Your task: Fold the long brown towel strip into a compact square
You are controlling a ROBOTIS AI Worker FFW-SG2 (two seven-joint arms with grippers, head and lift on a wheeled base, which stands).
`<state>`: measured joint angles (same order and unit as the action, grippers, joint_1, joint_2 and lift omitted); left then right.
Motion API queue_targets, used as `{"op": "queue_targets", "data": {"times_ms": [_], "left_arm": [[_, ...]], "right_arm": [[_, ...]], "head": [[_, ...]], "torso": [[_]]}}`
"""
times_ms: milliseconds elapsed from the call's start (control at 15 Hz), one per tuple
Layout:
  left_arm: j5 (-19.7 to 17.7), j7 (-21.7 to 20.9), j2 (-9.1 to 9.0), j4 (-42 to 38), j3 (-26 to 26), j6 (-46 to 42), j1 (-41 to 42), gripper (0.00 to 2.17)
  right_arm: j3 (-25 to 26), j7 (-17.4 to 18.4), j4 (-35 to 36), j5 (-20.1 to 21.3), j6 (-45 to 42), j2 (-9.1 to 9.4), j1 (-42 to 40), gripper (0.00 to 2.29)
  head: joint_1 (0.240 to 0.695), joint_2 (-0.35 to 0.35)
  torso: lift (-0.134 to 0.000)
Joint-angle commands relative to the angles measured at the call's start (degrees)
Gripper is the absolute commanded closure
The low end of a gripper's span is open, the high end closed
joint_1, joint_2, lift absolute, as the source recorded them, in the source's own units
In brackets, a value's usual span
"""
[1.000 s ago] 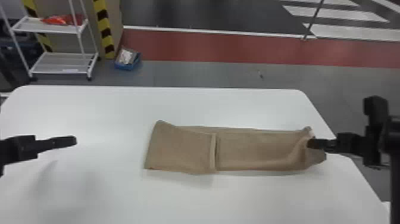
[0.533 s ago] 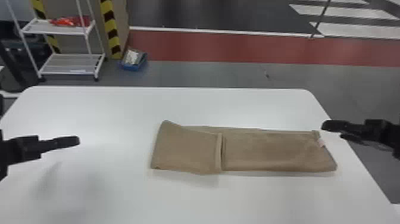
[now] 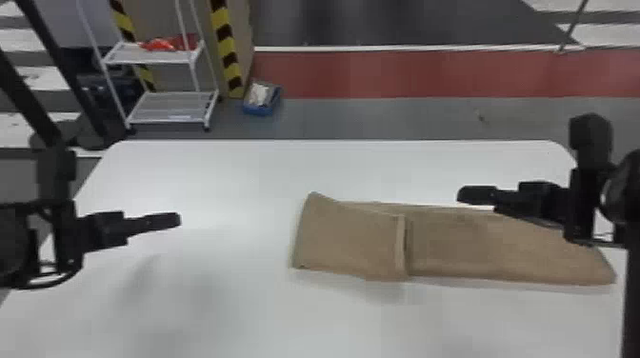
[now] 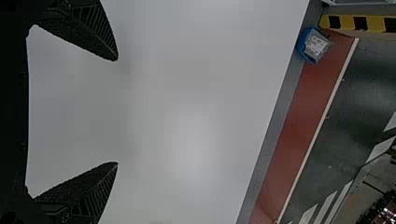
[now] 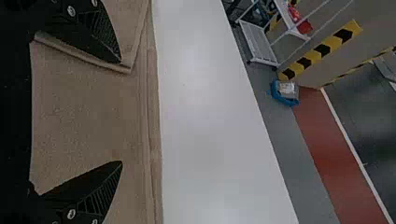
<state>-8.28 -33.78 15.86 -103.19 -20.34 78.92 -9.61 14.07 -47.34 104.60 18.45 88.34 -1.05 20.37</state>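
Towel strip [image 3: 457,243], brown, lying flat and lengthwise on the white table [image 3: 228,309], from about mid-table over to the robot's right side. Folded panel [image 3: 347,238] at its left end, doubled back over the strip; the panel's free edge [image 3: 401,245] crosses the cloth as a thick, raised ridge. Far corner of the panel sits slightly askew.

Handling, by judgement: light, soft, limp, a dry nap that should grip well between pads. Nothing fragile. Likely to sag or ruck if taken at one point only; the layers may slide on each other if dragged. Best hold: the right end [image 3: 602,271], near its corners, pinching every layer there, then lifting over toward the panel. A shallow pinch could pick up the top layer alone.

Right gripper [image 5: 122,112]: over the strip's right part, near its far long edge, reaching inward from the right; fingers well apart, nothing clamped, cloth in view behind the gap. Contact with the cloth: cannot tell.

Left gripper [image 4: 117,112]: over bare table, well apart from the towel on its left side, pointing inward; fingers spread wide, nothing held. Placed to help steady the panel, if wanted.
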Motion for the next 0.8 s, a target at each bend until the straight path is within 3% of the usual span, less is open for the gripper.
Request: {"op": "queue_targets", "data": {"times_ms": [0,200,400,733], "left_arm": [[-0.51,-0.41,0.4,0.01,-0.49,-0.03,0.47,0.08],[-1.04,-0.68,1.28,0.36,-0.93,-0.21,0.91,0.08],[-1.66,-0.68,2.07,1.24,-0.93,-1.44,0.91,0.08],[-2.18,-0.68,2.6,1.85,-0.93,-2.14,0.82,0.08]], "right_arm": [[-5.73,1.37,-2.03,2.47,-1.37,1.1,2.21,0.13],[-12.14,2.43,-5.55,6.51,-1.54,1.1,3.27,0.14],[-16.27,3.04,-9.94,6.77,-2.77,1.1,3.09,0.15],[-21.19,2.87,-11.35,6.07,-2.6,1.1,2.92,0.15]], "head": [[0.695,0.089],[0.695,0.137],[0.695,0.165],[0.695,0.209]], "torso": [[-0.125],[-0.125],[-0.125],[-0.125]]}}
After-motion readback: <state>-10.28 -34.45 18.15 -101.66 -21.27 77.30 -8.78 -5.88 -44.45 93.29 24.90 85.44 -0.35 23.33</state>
